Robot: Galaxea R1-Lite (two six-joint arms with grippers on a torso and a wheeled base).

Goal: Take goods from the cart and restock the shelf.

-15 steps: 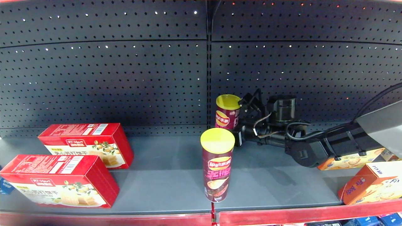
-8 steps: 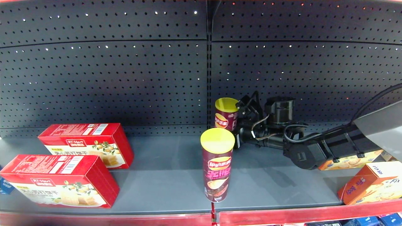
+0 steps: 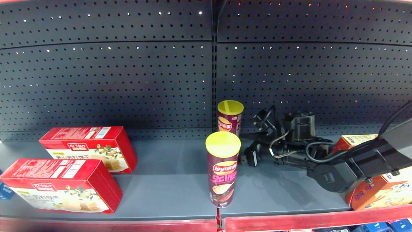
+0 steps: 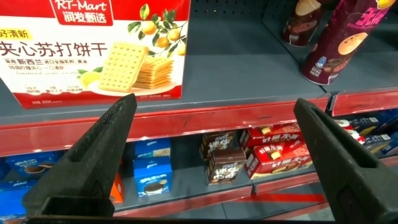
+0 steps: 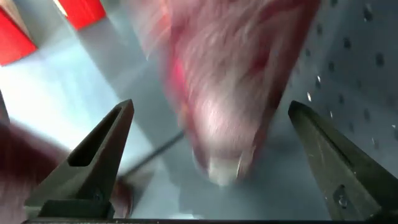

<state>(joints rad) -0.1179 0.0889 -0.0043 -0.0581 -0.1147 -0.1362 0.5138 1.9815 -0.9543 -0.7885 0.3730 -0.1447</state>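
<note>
The rear can stands upright on its base at the back of the shelf, close to the pegboard wall, its yellow lid facing up. At about 6 o'clock from it, nearer the shelf's red front lip, a front can of the same kind also stands upright, apart from the first.

The right gripper lies low over the shelf at roughly 4 o'clock from the rear can and 3 o'clock from the front can, touching neither. In the right wrist view its two fingers are spread wide with nothing between them, and the rear can is a blurred red shape beyond the tips.

The left gripper hangs in front of the shelf's lip, its fingers likewise splayed wide and holding nothing.

Out at 9 o'clock from the front can, two red biscuit boxes lie flat: one far box toward the wall and one near box at the lip. At 3 o'clock, past the right arm, sit two orange boxes, one behind the other. Under the lip, a lower shelf carries dark packs and blue packs.
</note>
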